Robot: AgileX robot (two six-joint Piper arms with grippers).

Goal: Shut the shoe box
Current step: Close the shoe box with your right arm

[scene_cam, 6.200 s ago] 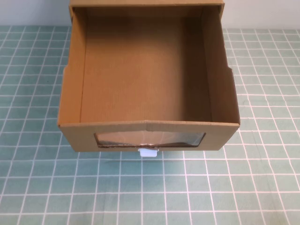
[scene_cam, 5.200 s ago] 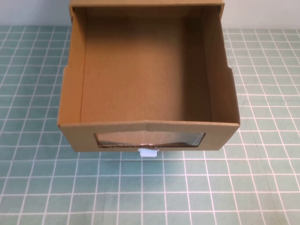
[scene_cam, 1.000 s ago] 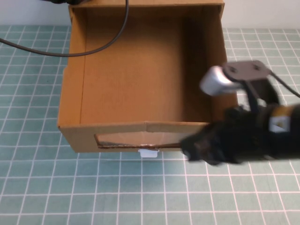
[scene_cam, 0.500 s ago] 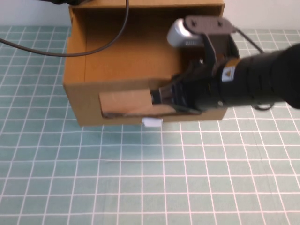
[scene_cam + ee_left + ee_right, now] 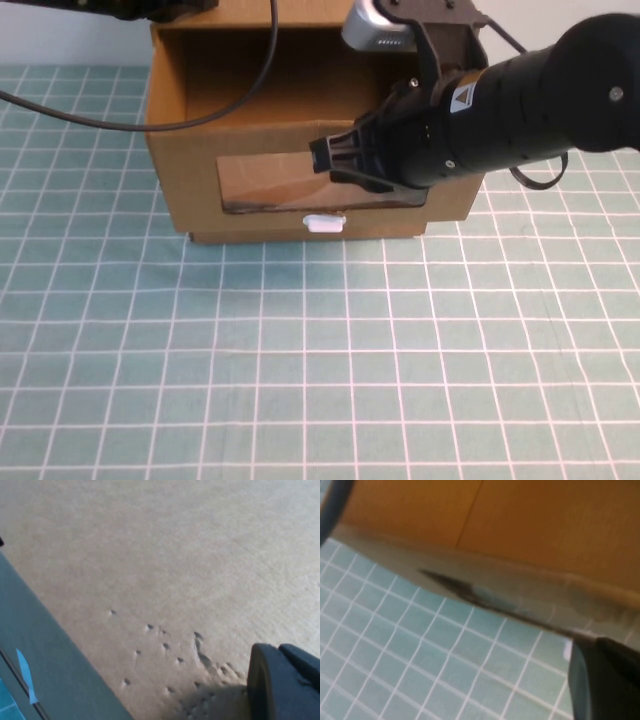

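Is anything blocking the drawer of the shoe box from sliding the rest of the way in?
Nothing visible does. The right gripper is against the front panel of the shoe box, beside its window. The left gripper sits over the cardboard at the back. The drawer's visible interior looks bare, though the right arm hides part.

Plain brown cardboard surface of the shoe box fills most of the frame. Cluster of small dents in it, just beside the left gripper's dark rounded fingertip. Grey-teal band runs along the cardboard's edge, with a small light-blue sliver on it.
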